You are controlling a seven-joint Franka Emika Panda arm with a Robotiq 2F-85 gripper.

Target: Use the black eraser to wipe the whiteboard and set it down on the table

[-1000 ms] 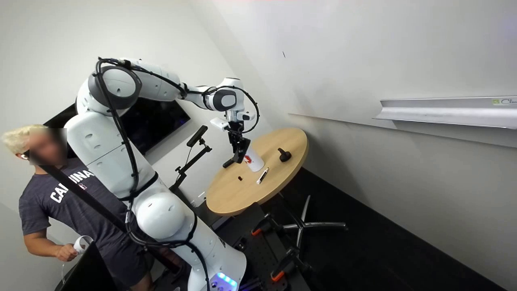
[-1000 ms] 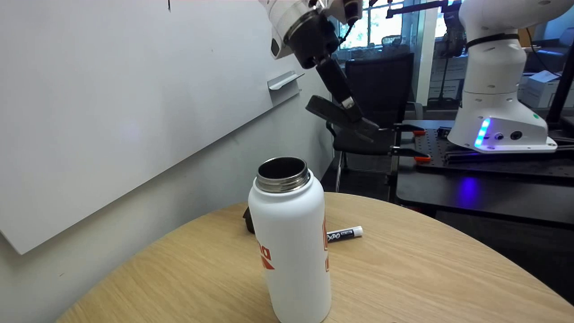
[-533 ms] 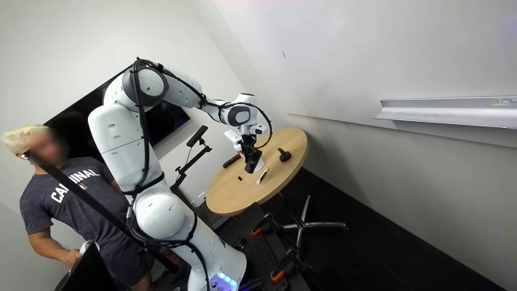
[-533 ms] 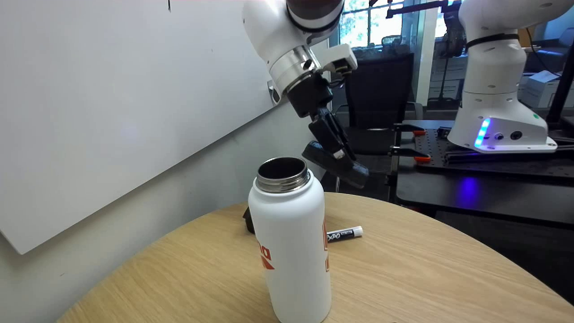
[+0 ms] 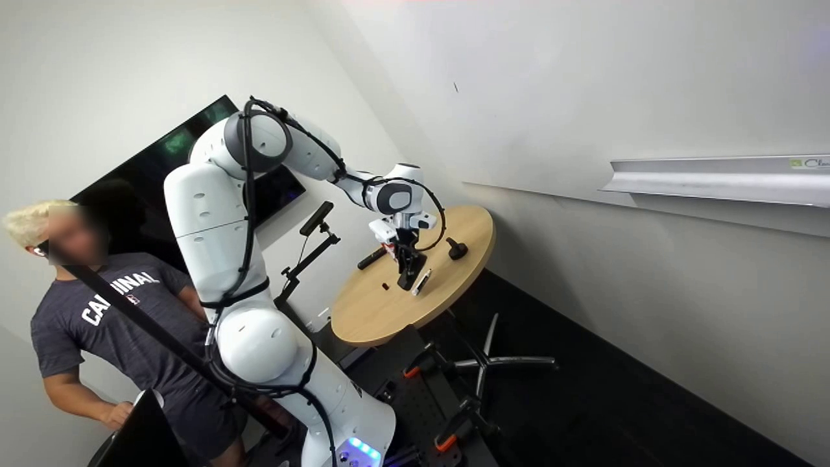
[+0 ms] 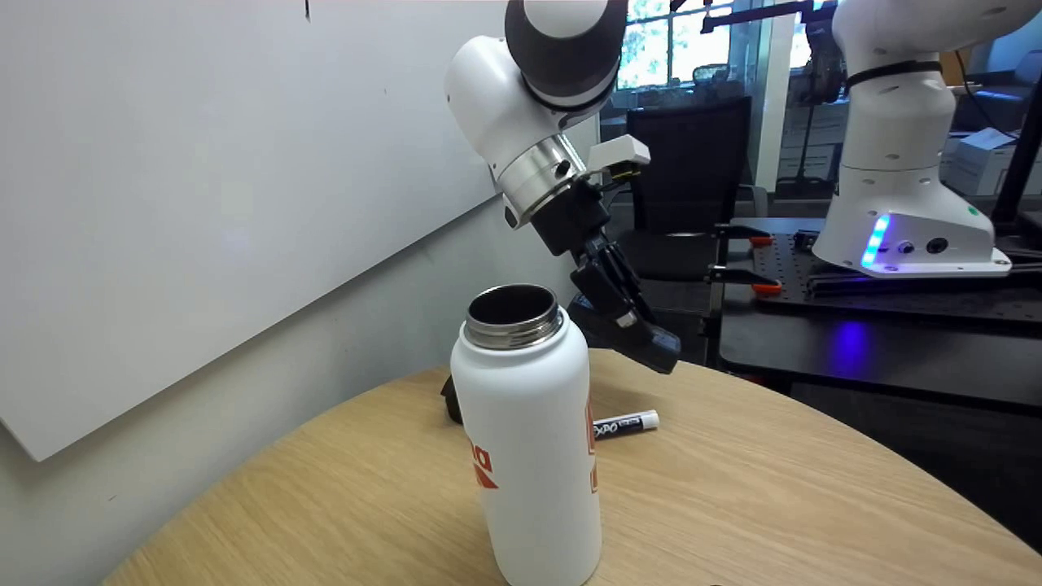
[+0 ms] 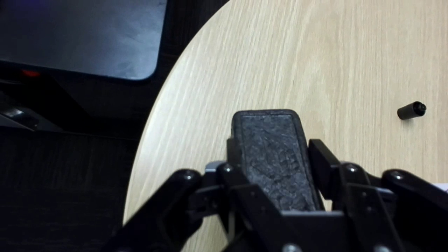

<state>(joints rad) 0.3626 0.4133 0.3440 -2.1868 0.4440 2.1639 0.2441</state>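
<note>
My end effector (image 7: 276, 164) is narrowed onto the long sides of the black eraser (image 7: 267, 140), which I hold tilted above the worktop (image 6: 773, 488), near the marker (image 6: 625, 425) lying there. Elsewhere on the same surface: the white bottle (image 6: 525, 456), upright, and a small black cylinder (image 7: 409, 111). Beyond the worktop's edge, the whiteboard (image 5: 551, 78) is on the wall (image 6: 366, 338), well apart from the eraser, with a short dark mark (image 5: 456, 87) on its face.
</note>
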